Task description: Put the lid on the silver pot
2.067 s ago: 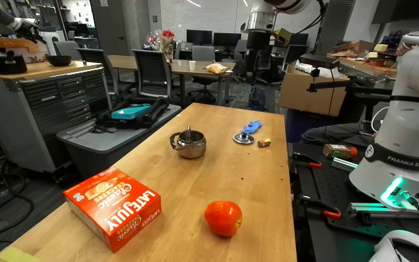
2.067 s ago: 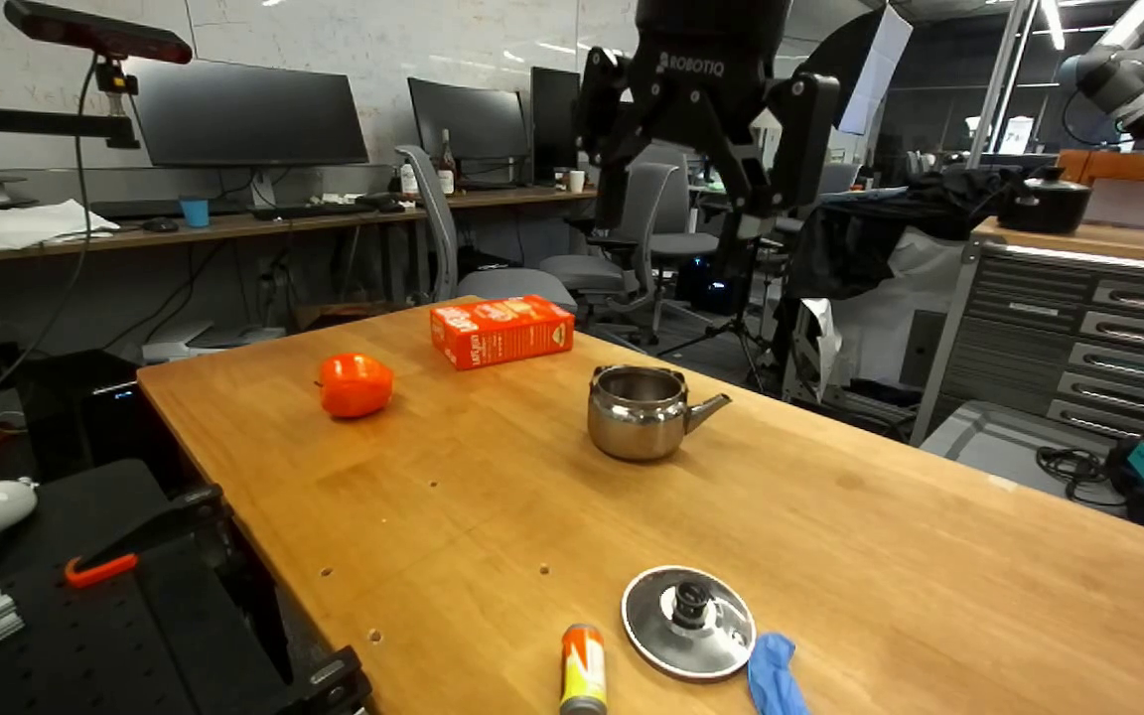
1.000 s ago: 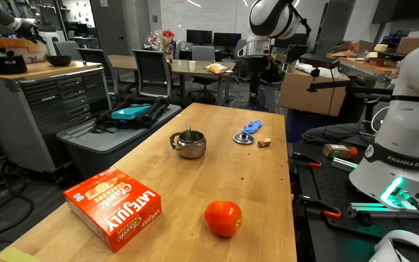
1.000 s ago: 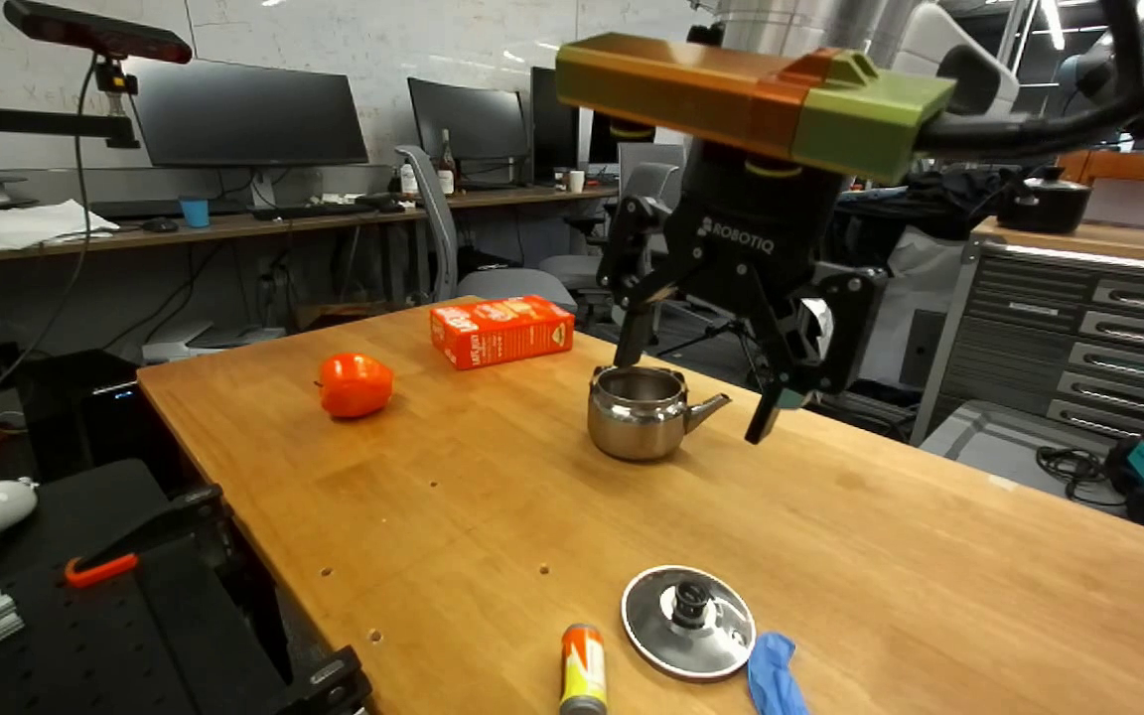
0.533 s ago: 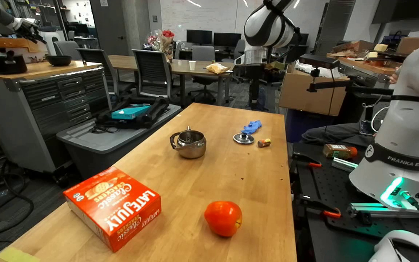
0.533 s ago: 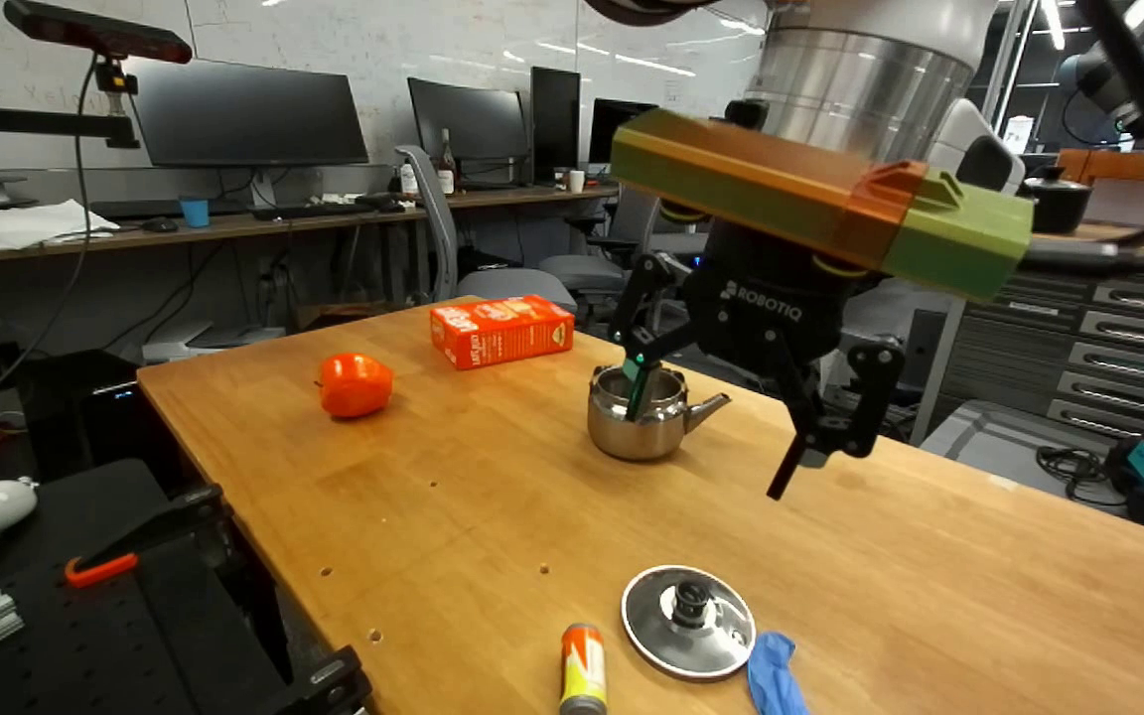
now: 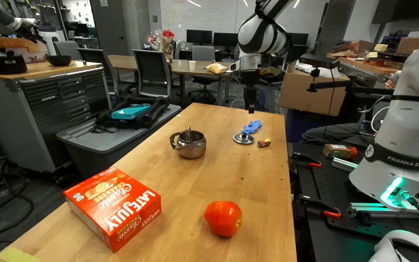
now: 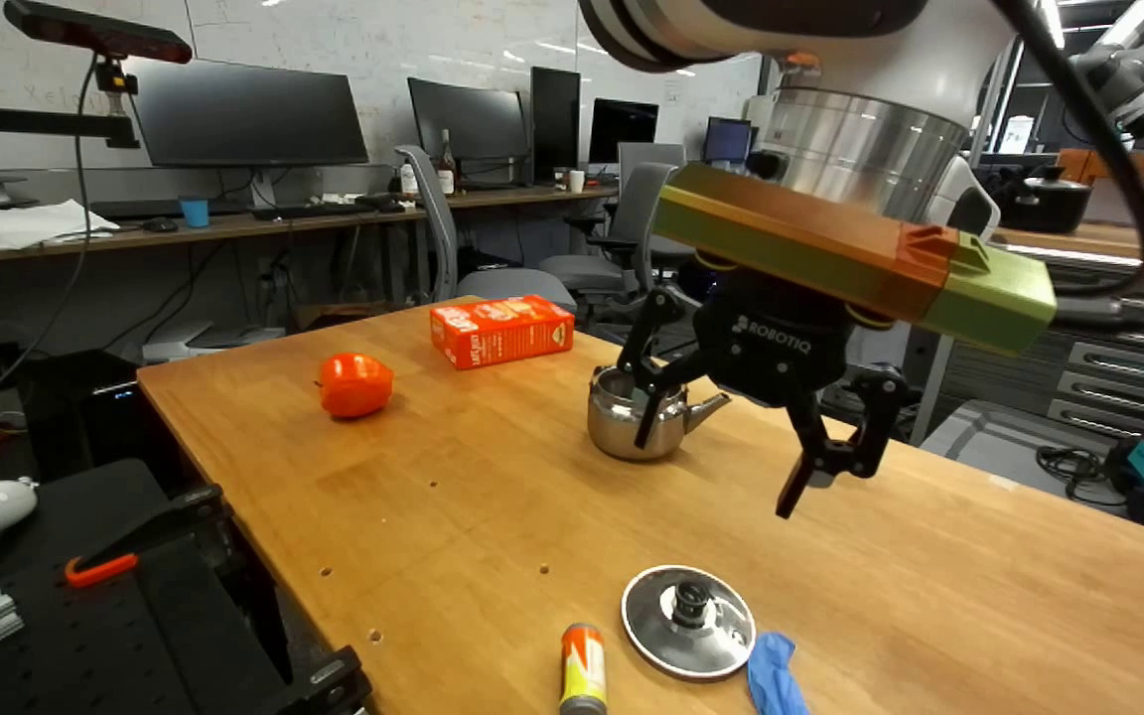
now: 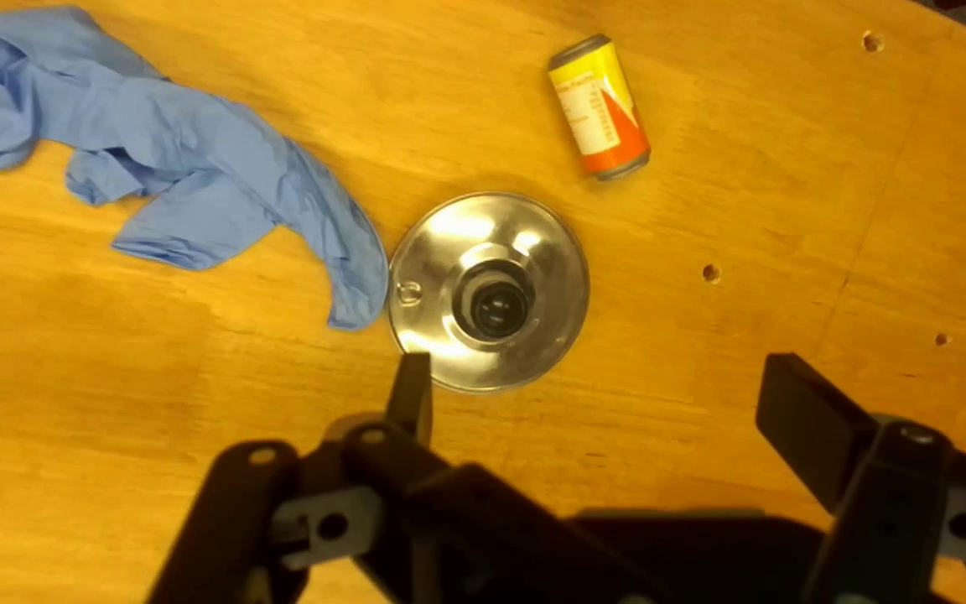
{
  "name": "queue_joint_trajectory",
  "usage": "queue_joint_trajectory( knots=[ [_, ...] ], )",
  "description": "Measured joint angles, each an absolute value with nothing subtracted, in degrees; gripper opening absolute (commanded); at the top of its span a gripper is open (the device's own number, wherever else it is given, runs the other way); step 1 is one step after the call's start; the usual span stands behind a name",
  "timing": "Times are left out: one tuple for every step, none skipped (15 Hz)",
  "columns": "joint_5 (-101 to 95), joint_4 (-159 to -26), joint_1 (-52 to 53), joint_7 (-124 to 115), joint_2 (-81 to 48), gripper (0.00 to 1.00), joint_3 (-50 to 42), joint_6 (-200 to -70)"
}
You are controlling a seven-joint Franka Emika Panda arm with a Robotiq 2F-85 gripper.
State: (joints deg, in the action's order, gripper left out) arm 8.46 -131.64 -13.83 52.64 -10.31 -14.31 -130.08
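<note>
While your jaws hang spread, lid (image 9: 490, 292) lies below, nearer one finger (image 9: 412, 396); box (image 7: 113, 207): "LATEJULY Classic CRACKERS"; gripper (image 8: 712, 479): "ROBOTIQ".

We identify a white arm (image 7: 260, 36) with black bands. On its white base (image 7: 418, 180) we read "FRANKA EMIKA" on a black collar (image 7: 400, 159); beneath it, a light strip (image 7: 392, 189) glows green. We note a polished silver wrist section (image 8: 865, 149), an orange and yellow-green housing (image 8: 860, 253), and a black cable (image 8: 1108, 316). The black gripper (image 8: 716, 472) carries white "ROBOTIQ" lettering; in the wrist view we observe grey inserts (image 9: 361, 512) in its linkages (image 9: 890, 520).
</note>
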Motion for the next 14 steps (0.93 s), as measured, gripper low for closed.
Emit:
queue_joint_trajectory(
  knots=[
    [8.46, -131.16, -14.03, 52.90, -10.96, 1.00, -13.98, -130.12],
    [8.46, -130.63, -14.26, 53.04, -11.69, 1.00, -13.64, -130.16],
    [8.46, -130.08, -14.46, 53.06, -12.46, 1.00, -13.36, -130.17],
    [8.46, -129.51, -14.62, 53.06, -13.30, 1.00, -13.15, -130.18],
    [8.46, -128.97, -14.77, 53.06, -14.14, 1.00, -12.98, -130.17],
    [8.46, -128.37, -14.93, 53.05, -15.01, 1.00, -12.82, -130.17],
    [8.46, -127.78, -15.13, 53.04, -15.91, 1.00, -12.65, -130.17],
    [8.46, -127.17, -15.32, 53.00, -16.78, 1.00, -12.48, -130.17],
    [8.46, -126.56, -15.50, 52.97, -17.66, 1.00, -12.30, -130.16],
    [8.45, -126.03, -15.67, 52.94, -18.48, 1.00, -12.13, -130.16],
    [8.39, -125.59, -15.78, 52.90, -19.20, 1.00, -12.00, -130.16],
    [8.14, -125.29, -15.82, 52.86, -19.82, 1.00, -11.97, -130.16],
    [7.83, -125.11, -15.82, 52.82, -20.34, 1.00, -11.97, -130.16],
    [7.39, -125.02, -15.84, 52.74, -20.76, 1.00, -11.97, -130.15]
  ],
)
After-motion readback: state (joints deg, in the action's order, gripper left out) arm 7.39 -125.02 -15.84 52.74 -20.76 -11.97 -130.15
